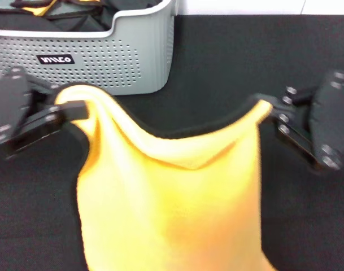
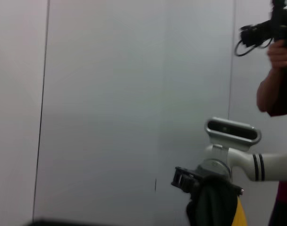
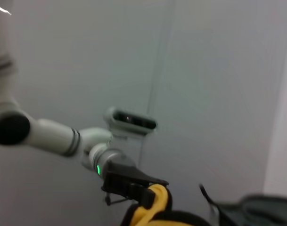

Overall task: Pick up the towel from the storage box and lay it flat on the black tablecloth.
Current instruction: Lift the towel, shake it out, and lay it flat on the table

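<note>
The yellow-orange towel (image 1: 172, 192) hangs stretched between my two grippers above the black tablecloth (image 1: 262, 62). My left gripper (image 1: 70, 110) is shut on the towel's left top corner. My right gripper (image 1: 273, 116) is shut on its right top corner. The top edge sags in the middle and the cloth drops out of the head view at the bottom. The light-grey storage box (image 1: 104, 56) stands behind at the back left. The left wrist view shows my right gripper (image 2: 204, 183) with a bit of towel (image 2: 240, 214). The right wrist view shows my left gripper (image 3: 134, 186) on the towel (image 3: 155, 202).
Black fabric with yellow parts (image 1: 59, 14) lies inside the storage box. A person holding a camera (image 2: 275, 56) stands by the pale wall in the left wrist view. The black tablecloth spreads wide to the right of the box.
</note>
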